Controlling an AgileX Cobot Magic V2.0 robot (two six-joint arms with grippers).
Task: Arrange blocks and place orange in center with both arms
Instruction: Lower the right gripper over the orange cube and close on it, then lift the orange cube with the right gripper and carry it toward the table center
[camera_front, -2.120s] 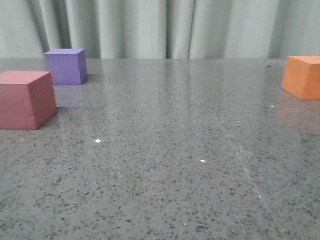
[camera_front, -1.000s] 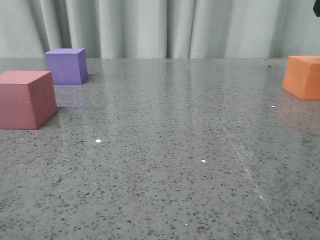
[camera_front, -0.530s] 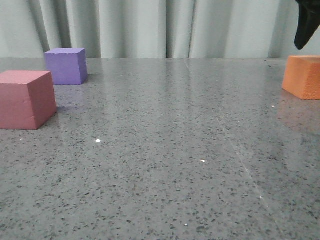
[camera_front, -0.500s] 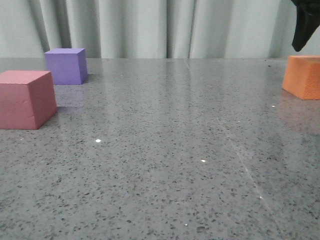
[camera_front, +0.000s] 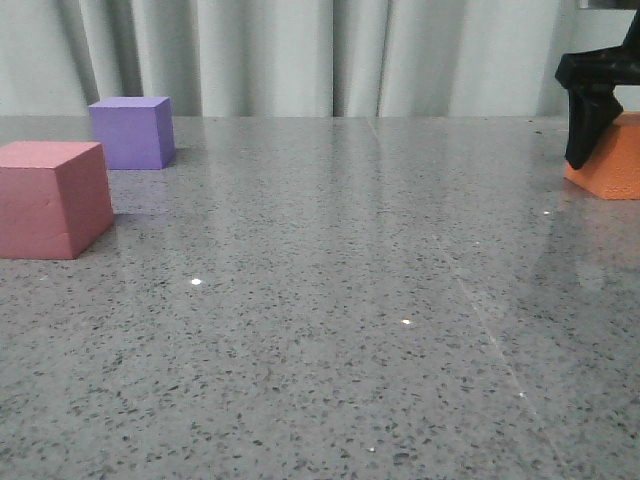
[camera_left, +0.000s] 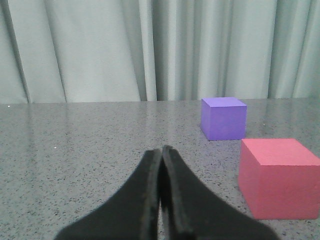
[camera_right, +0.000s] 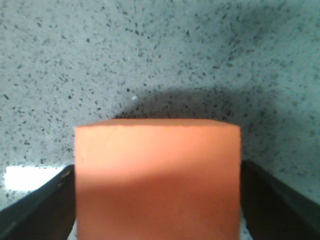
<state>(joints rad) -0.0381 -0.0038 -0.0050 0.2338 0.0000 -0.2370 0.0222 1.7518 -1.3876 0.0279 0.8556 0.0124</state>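
R gripper (camera_right: 157, 200) dropped, now straddling orange cube (camera_right: 157, 175), fingers spread, cube square-on; L gripper (camera_left: 161, 165) pinched together.

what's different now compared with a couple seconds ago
The right tool has come down from the top right edge of the front view to the orange cube; its fingers now straddle the cube, open. The cube has not visibly moved. The purple cube, pink-red cube and shut left tool show no change.

front: low, forward | left wrist: level, shares purple cube (camera_left: 223, 118) | right wrist: downward, close
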